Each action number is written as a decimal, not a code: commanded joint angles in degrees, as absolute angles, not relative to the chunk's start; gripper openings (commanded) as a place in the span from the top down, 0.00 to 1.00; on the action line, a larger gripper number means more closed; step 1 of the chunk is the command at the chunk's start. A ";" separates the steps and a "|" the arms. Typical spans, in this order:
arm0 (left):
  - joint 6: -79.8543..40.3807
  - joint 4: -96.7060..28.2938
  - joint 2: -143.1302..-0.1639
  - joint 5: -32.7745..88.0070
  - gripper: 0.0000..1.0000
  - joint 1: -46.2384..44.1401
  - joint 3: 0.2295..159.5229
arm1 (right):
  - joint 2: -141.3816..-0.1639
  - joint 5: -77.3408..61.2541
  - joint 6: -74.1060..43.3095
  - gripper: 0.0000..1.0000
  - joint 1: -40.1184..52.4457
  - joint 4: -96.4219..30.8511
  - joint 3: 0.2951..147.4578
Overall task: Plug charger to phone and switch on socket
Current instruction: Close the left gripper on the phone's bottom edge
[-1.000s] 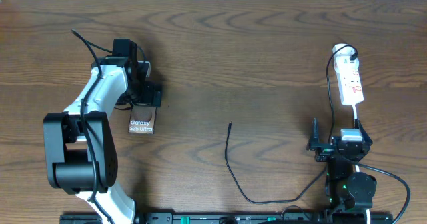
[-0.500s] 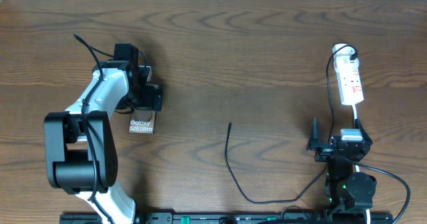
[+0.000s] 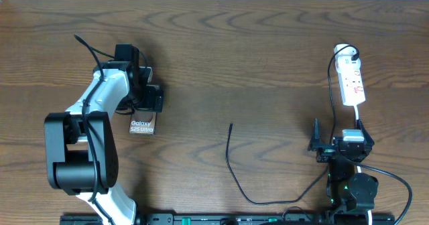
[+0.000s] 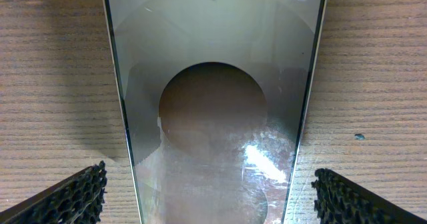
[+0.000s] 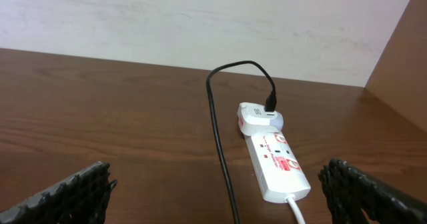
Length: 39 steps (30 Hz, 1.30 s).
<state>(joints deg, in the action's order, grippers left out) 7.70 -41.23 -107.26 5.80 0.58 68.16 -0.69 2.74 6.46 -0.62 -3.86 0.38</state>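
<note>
The phone (image 3: 142,125) lies flat on the table at the left, its "Galaxy S25 Ultra" end showing; my left gripper (image 3: 145,103) hides the far half. In the left wrist view the phone's glossy face (image 4: 213,84) fills the middle, and my left gripper (image 4: 210,197) is open with one finger on each side, both apart from the phone's edges. The charger cable's free tip (image 3: 231,125) lies at table centre; the cable loops toward the front edge, then right and up to the socket (image 3: 352,82). My right gripper (image 3: 333,145) is open and empty, near the socket (image 5: 277,164) and cable (image 5: 217,131).
A white plug adapter (image 5: 257,117) sits at the socket's far end with the black cable running into it. The socket's white lead (image 5: 297,211) runs toward my right arm. A pale wall stands behind the table's far edge.
My left gripper has shifted very slightly over the phone since one second ago. The right arm, the cable and the socket have not moved.
</note>
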 commanded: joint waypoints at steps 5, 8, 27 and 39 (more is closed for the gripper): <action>7.68 -41.63 -107.48 5.10 0.02 0.64 67.64 | -0.38 2.63 5.85 0.01 -0.38 -4.10 0.32; 7.68 -41.67 -107.48 5.10 0.02 0.64 67.59 | -0.38 2.63 5.85 0.01 -0.38 -4.10 0.32; 7.68 -39.16 -107.48 5.08 0.02 0.56 63.92 | -0.38 2.63 5.85 0.01 -0.38 -4.10 0.32; 8.05 -38.63 -107.48 3.75 0.02 0.54 63.92 | -0.38 2.63 5.85 0.01 -0.38 -4.10 0.32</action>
<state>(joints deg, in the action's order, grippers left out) 7.73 -38.70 -107.26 5.32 0.58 64.82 -0.69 2.74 6.48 -0.62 -3.88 0.38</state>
